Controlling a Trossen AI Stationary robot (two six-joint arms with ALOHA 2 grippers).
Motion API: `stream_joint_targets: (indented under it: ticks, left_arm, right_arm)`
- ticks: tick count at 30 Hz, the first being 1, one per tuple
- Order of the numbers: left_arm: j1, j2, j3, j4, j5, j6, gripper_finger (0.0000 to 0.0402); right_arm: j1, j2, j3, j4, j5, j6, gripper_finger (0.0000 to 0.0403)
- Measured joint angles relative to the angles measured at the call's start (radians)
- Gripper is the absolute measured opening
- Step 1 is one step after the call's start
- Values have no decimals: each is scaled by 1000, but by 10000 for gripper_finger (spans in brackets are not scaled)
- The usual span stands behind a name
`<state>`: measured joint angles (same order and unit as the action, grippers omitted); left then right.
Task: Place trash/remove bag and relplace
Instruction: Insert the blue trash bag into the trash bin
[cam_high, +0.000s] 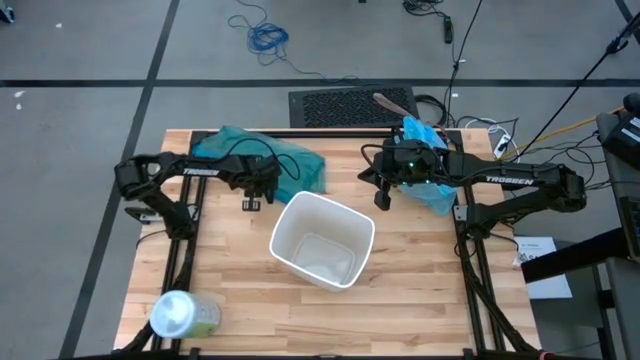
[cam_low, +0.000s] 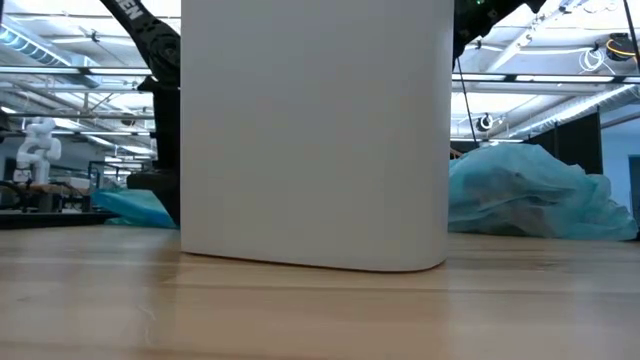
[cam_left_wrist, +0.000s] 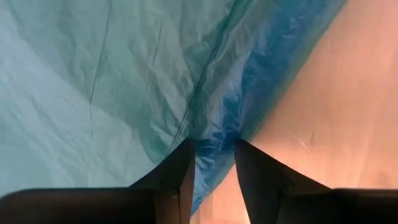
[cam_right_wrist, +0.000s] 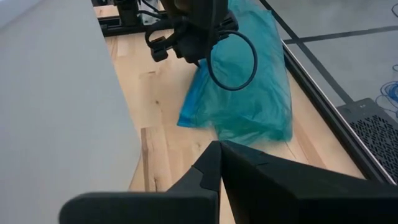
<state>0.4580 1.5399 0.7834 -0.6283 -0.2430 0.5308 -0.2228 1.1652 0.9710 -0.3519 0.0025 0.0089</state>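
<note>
- The bag (cam_high: 437, 197) was seen bunched on the table (cam_high: 420, 290) under the right arm, near the back right edge.
- It was judged light, limp and slippery; a raised fold should be pinched, not flat film.
- The right gripper (cam_right_wrist: 219, 149) was held clenched and empty beside the bin (cam_high: 290, 215).
- The left gripper (cam_left_wrist: 214, 163) was closing its fingers on a fold of the teal bag (cam_high: 262, 155).
- No liner or trash could be seen in the bin.
- Open room was left in front of the bin.
</note>
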Motion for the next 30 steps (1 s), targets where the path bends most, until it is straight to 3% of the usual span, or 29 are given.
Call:
stream_joint_targets:
  ticks: [8, 18, 30]
  left_arm:
    - [0, 0, 28, -14, -29, -20, 8]
    - [1, -22, 163, -103, -206, -15, 1]
    - [17, -203, 434, -151, -344, 24, 0]
  right_arm:
    - [0, 0, 0, 1, 0, -5, 0]
    - [0, 0, 0, 1, 0, -12, 0]
    - [0, 0, 0, 19, 0, -29, 0]
